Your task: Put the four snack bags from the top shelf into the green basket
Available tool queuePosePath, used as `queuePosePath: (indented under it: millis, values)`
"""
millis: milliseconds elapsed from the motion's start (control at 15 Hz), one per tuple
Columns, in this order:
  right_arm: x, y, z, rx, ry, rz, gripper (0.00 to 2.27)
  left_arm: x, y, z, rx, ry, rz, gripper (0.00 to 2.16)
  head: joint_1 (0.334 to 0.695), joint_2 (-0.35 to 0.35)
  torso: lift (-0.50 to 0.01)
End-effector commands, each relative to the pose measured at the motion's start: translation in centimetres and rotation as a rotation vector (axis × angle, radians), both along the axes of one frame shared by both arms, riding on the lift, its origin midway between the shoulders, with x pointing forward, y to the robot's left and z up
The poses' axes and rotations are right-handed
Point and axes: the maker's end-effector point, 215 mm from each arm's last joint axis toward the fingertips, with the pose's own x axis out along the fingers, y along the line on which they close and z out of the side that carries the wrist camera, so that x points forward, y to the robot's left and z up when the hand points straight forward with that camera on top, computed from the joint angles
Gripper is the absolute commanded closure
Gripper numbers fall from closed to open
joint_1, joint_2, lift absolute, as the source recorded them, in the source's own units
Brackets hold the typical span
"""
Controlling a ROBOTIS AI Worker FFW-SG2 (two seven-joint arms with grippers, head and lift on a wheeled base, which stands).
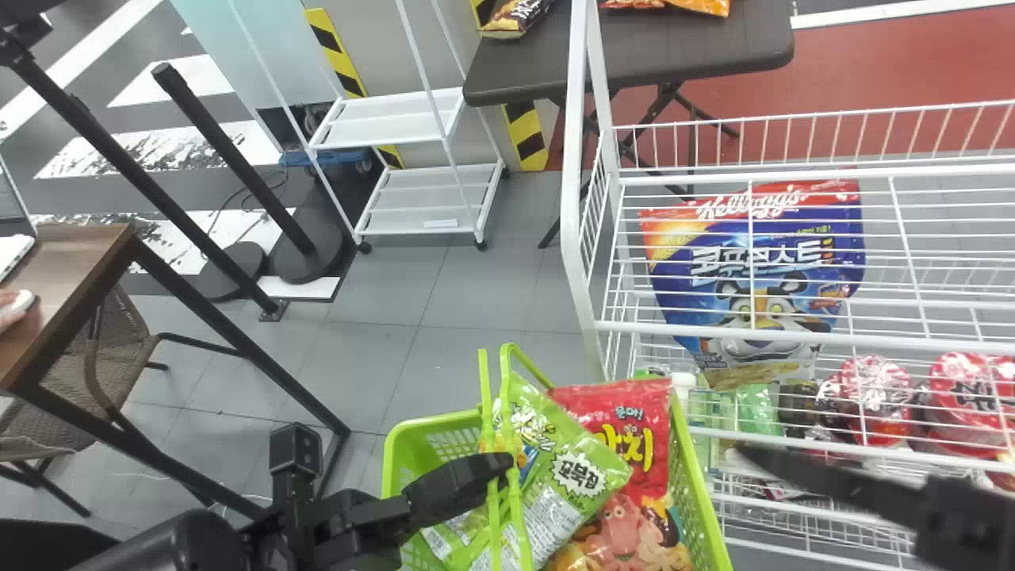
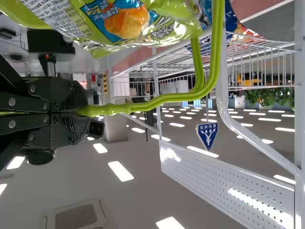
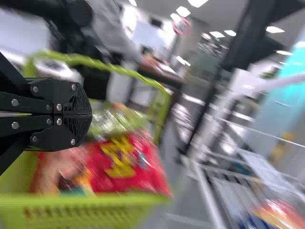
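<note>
Left gripper (image 2: pixel 83 110): jaws pinch handles (image 2: pixel 124 109) of green basket (image 1: pixel 699 480); uneven pull could tip basket, spill contents. Green bag (image 1: pixel 583 476) crowds handles, may snag; red bag (image 1: pixel 610 412) beside it inside. Right gripper (image 3: pixel 90 114): jaws pressed together, nothing between; unless spread first, could shove blue bag (image 1: pixel 714 297) on wire shelf. Slick wrapper might slip.

Around: wooden tabletop (image 1: pixel 67 262) far left, dark tabletop (image 1: pixel 658 47) beyond rack. Shelf's front rail (image 1: pixel 872 340) could catch blue bag.
</note>
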Motion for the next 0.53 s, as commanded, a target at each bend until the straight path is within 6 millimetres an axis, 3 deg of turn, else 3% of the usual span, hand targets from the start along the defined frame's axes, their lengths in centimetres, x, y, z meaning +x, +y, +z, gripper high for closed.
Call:
queuePosePath:
  millis: [0, 67, 200, 333, 467]
  values:
    - [5.2, -5.4, -0.2, -0.153, -0.23, -0.214, 1.81, -0.1, 0.0, 0.2, -0.012, -0.001, 0.002, 2.14, 0.695, 0.35, 0.0]
    - [7.2, -7.5, 0.7, -0.199, -0.355, -0.3, 1.46, -0.1, 0.0, 0.2, -0.014, -0.001, 0.002, 2.14, 0.695, 0.35, 0.0]
    - [9.2, -10.6, 1.6, -0.264, -0.503, -0.411, 0.99, -0.1, -0.1, 0.2, -0.016, 0.0, 0.003, 2.14, 0.695, 0.249, 0.0]
    - [10.0, -12.5, 1.7, -0.325, -0.579, -0.488, 0.12, -0.1, 0.0, 0.1, -0.015, 0.002, 0.005, 2.14, 0.695, 0.191, 0.0]
    - [10.6, -14.5, 1.3, -0.406, -0.625, -0.57, 0.03, -0.1, -0.1, 0.1, -0.016, 0.003, 0.004, 2.14, 0.695, 0.136, 0.0]
